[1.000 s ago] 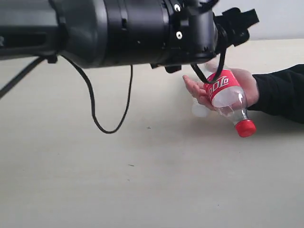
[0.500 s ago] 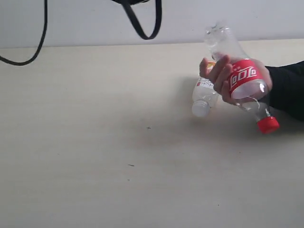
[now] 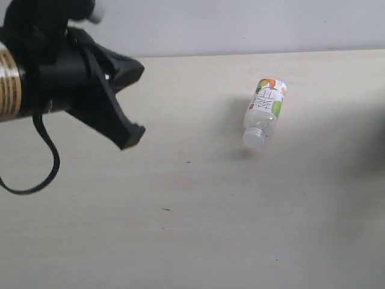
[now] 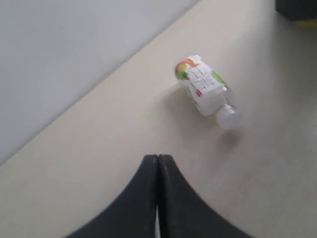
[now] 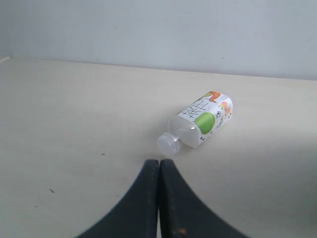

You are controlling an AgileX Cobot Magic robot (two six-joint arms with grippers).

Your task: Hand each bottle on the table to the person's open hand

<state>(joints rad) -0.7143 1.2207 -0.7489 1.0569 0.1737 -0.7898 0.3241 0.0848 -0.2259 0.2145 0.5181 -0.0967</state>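
Observation:
One whitish bottle (image 3: 263, 112) with a green-and-orange label lies on its side on the beige table (image 3: 198, 229), right of the middle, its pale cap toward the near edge. The same bottle (image 4: 204, 90) shows in the left wrist view, well ahead of my left gripper (image 4: 158, 157), which is shut and empty. My left arm (image 3: 84, 84) hangs over the table's left side, far from the bottle. My right gripper (image 5: 159, 161) is shut and empty, its tips far from the cap of the bottle (image 5: 198, 126). The person's open hand is out of view.
A black cable (image 3: 36, 174) loops down from the left arm over the table. A pale wall (image 3: 240, 24) runs along the table's far edge. A dark shape (image 4: 297, 9) sits at one corner of the left wrist view.
The hand holding the clear red-capped bottle has left the view. My left arm has pulled back to the left side and its gripper has shut.

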